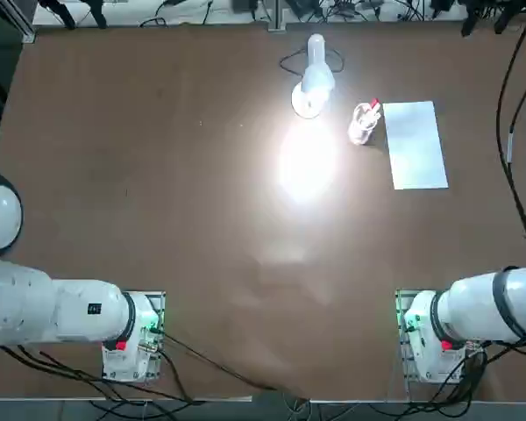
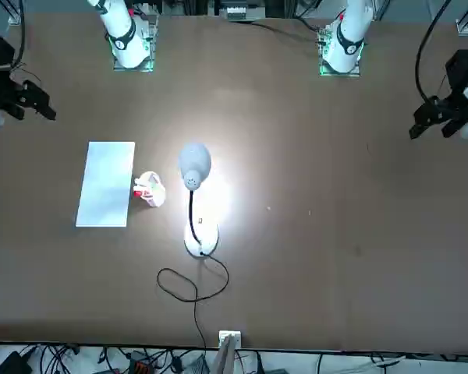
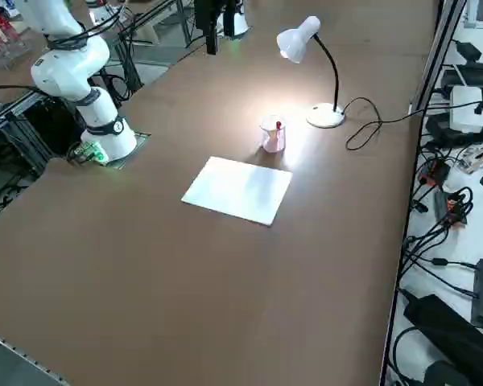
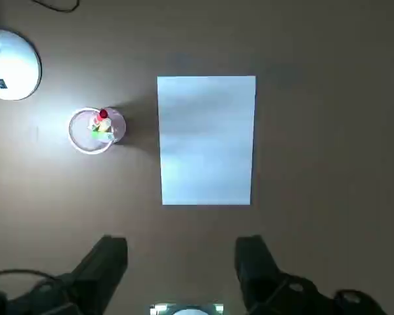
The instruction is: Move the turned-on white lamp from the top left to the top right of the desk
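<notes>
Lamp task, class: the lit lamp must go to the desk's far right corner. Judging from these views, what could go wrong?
1. The cup of pens stands close beside the lamp on that side; sliding the lamp could topple it.
2. The black cord lies looped behind the base and may snag or tug.
3. The open right gripper hangs above the paper sheet, apart from the lamp.

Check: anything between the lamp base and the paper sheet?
Yes, top view: the clear cup of pens stands between the lamp base and the paper sheet, touching neither.

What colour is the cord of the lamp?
Black. The cord of the lamp shows best in the front view, looped on the desk.
</notes>
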Controlling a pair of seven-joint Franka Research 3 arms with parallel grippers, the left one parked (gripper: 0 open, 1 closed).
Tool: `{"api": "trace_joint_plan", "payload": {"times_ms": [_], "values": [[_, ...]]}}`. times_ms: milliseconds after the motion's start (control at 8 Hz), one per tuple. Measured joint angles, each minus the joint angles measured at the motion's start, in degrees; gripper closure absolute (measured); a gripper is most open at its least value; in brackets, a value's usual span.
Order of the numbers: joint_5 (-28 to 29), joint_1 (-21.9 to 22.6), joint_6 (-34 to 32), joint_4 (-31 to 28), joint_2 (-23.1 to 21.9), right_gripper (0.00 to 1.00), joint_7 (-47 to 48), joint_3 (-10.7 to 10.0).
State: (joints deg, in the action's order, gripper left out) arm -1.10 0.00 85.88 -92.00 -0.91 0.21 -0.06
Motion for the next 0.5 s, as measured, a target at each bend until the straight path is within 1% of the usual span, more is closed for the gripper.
{"api": "trace_joint_plan", "payload": {"times_ms": [500], "values": [[0.11,0.13,0.0,1.03,0.69,0.0,-0.44,0.53]]}}
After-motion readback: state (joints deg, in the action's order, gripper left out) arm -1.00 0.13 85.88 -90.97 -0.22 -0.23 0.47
